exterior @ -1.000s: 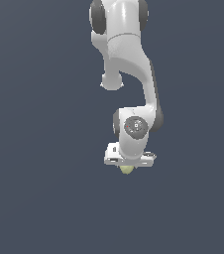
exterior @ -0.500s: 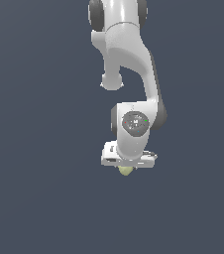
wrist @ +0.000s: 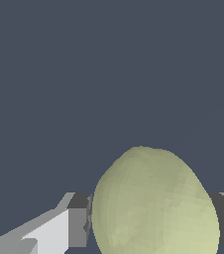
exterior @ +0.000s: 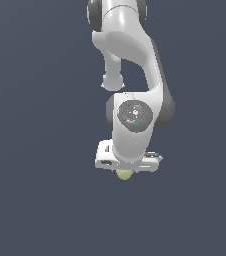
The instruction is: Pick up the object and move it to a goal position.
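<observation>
The small pale yellow-green ball (exterior: 124, 174) shows just under the white gripper (exterior: 125, 172) in the exterior view, mostly hidden by the hand above it. In the wrist view the ball (wrist: 156, 203) fills the space between the two fingers (wrist: 77, 225), which press on it from both sides. The gripper is shut on the ball and holds it off the dark floor. The white arm rises from the gripper to the top of the exterior view.
A plain dark blue-grey ground (exterior: 35, 150) lies all around the arm in both views. No other object or marker shows.
The arm has drawn nearer to the exterior camera and looks larger, with the wrist swung a little. The ball has stayed in the shut gripper.
</observation>
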You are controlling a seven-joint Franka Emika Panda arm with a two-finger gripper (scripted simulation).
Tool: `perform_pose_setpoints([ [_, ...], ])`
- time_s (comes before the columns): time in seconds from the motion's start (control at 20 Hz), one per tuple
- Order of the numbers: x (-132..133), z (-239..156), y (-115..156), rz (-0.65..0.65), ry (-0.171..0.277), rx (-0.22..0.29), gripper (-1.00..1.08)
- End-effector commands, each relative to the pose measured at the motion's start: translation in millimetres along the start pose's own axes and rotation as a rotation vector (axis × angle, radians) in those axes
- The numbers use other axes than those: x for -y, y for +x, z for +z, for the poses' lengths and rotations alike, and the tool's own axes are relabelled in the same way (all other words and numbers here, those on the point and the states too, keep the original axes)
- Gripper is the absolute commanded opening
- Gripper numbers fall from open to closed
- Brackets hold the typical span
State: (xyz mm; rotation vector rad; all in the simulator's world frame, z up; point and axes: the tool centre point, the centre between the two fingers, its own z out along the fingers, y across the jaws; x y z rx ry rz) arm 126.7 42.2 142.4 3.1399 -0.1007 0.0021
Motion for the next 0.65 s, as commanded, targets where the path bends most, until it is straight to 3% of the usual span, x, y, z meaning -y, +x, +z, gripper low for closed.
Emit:
perform_pose_setpoints([
  [0.0, -2, -11, 6, 0.0, 0.0, 0.001, -1.0],
  [0.6, -6, -30, 18, 0.0, 0.0, 0.001, -1.0],
])
